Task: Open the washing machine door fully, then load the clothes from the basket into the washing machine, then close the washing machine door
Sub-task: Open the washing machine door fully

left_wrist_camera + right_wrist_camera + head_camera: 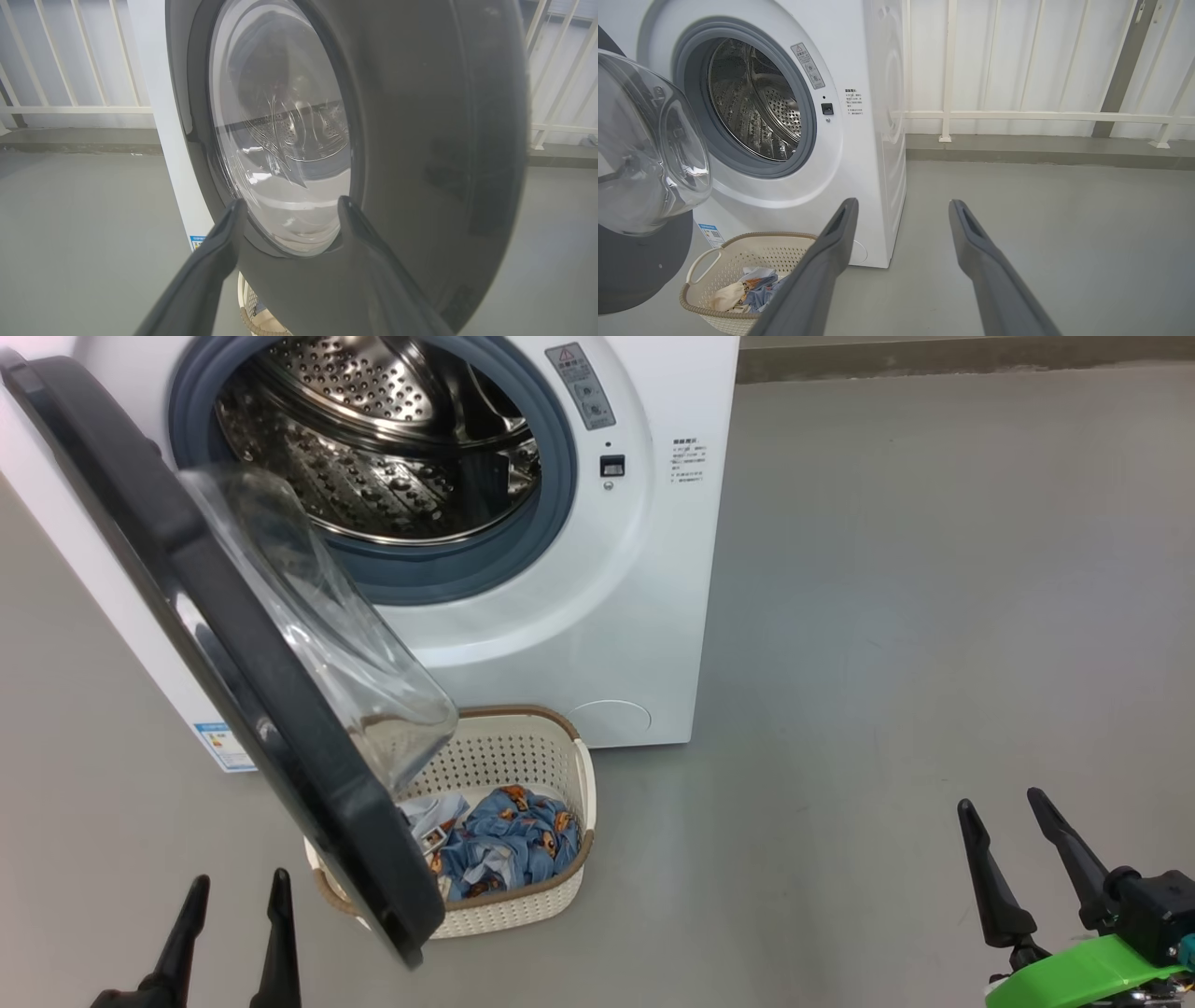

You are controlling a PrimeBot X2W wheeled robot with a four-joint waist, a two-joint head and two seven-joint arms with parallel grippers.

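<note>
Upper left: washing machine [653, 569], its door [308, 775] swung out over basket [523, 756] w/ clothes [509, 845], lower centre. Lower corners: left claw [238, 887] & right claw [1004, 807], both open, empty.

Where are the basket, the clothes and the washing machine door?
the basket [513, 907], head view, on its cream front wall.
the clothes [509, 845], head view, on the blue printed fabric.
the washing machine door [233, 653], head view, on its dark inner face.
</note>
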